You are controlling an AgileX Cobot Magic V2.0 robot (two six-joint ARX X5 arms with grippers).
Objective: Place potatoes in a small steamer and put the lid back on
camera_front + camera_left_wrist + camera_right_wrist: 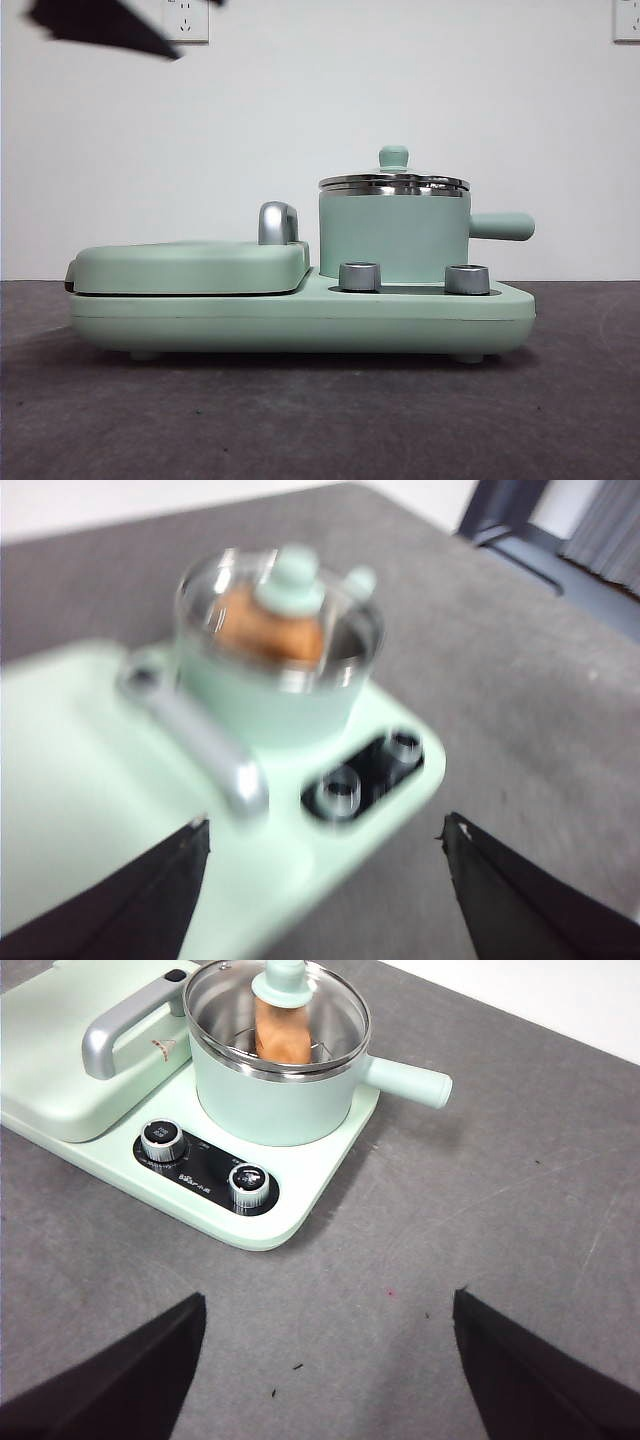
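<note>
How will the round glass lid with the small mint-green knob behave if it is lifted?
The round glass lid is probably stiff and breakable, being glass. Its steel rim looks smooth, so perhaps slippery; the small mint-green knob seems the safer hold.

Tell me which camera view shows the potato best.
The right wrist view: the potato shows sharply through the glass lid, lying inside the small steamer. The left wrist view shows it too, but blurred. The front view hides it behind the steamer's opaque wall.
</note>
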